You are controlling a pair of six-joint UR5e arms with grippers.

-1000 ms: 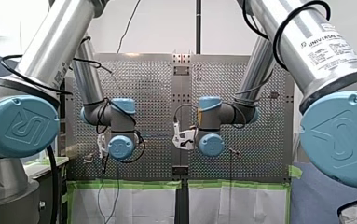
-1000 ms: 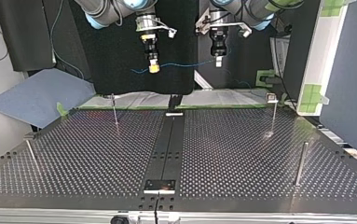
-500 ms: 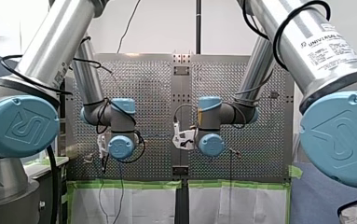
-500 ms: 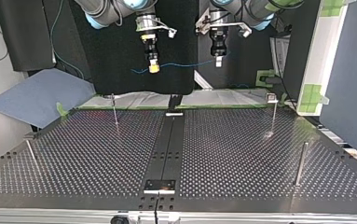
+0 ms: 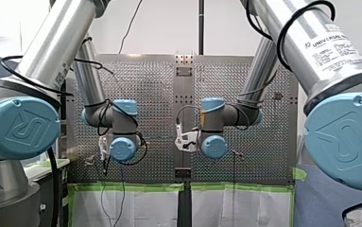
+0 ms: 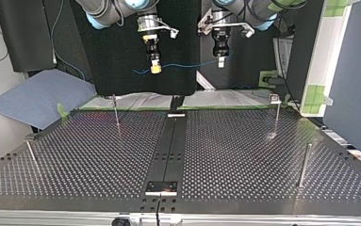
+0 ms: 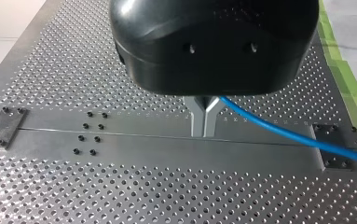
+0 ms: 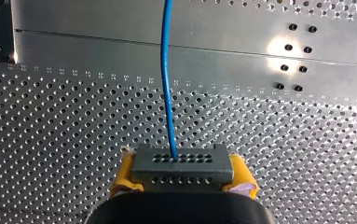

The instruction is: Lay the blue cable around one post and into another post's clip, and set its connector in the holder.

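Nothing has moved: our right end effector (image 6: 155, 68) pinches the grey perforated connector (image 8: 181, 164), our left end effector (image 6: 221, 61) the thin blue cable (image 6: 187, 64), so routing waits.

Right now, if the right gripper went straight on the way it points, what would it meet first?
Probably the perforated table: beyond my right gripper and its connector, only the blue cable shows; height unclear.

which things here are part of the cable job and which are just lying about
Job in hand: thin blue cable; grey multi-hole connector; upright metal posts; my left gripper; my right gripper.
Lying about: blue-grey mat; green tape.
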